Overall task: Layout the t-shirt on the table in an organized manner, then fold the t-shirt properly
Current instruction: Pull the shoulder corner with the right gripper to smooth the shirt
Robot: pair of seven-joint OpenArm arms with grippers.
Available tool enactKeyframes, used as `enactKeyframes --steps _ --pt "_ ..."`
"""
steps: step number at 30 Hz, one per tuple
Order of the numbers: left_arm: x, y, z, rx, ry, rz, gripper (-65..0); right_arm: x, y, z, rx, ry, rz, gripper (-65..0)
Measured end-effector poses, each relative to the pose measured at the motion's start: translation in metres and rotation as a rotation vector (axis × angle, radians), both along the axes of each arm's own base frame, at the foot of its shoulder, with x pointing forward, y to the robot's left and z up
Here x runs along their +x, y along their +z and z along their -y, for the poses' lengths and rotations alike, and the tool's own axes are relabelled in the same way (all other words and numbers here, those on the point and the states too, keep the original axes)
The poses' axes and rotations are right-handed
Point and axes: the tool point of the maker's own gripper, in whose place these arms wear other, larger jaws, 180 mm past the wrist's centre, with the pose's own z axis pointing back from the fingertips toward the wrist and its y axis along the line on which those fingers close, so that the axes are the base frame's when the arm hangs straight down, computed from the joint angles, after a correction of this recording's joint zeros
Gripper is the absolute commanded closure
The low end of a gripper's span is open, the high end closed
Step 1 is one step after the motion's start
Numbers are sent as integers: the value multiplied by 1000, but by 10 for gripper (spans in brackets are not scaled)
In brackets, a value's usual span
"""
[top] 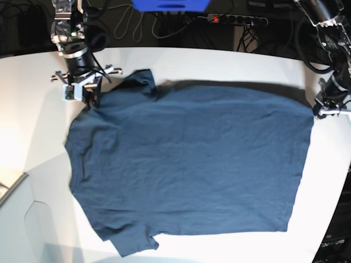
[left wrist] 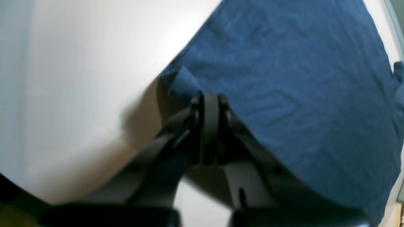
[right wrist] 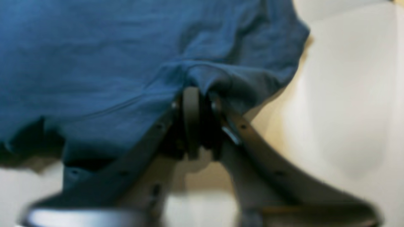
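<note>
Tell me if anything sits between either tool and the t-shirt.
Nothing visible does. The left tool is shut on a corner of the t-shirt, and the right tool has a fold of cloth at its tips near the sleeve. Only bare table surrounds the shirt.

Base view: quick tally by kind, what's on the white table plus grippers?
Dark navy-blue cloth t-shirt, spread flat on the white table: 1
Grippers: 2, the right gripper at the shirt's shoulder corner, the left gripper at its hem corner
Pale grey box-like corner piece: 1
Total: 4
</note>
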Motion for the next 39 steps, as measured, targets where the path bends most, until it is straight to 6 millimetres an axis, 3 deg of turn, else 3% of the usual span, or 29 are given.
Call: enactKeyframes --steps 2,5,13,15,17,20,27,37,39 --pt "-2 -2 1 -2 0 -5 0 1 1 2 -1 -5 6 -230" --pt "-6 -4 1 -3 1 -12 0 4 12 14 -16 -38 33 -307" --pt "-13 -9 1 -2 0 -30 0 44 66 2 -26 8 197 -308" --pt "-14 -9 1 -3 0 -32 0 46 77 7 -35 -4 228 -308" --pt "-14 -9 1 -3 0 -32 0 34 69 19 -52 -31 183 -313" --pt "-13 -9 1 -3 0 -30 0 7 38 25 -59 -41 40 -313" --pt "-13 -8 0 -1 2 -29 0 -45 3 7 -23 -27 -113 -315" --pt "-14 -9 0 -2 4 -31 0 -53 -55 2 29 -45 -242 -313" --pt "-14 -9 0 -2 4 -30 0 -50 -58 2 41 -52 -231 -309"
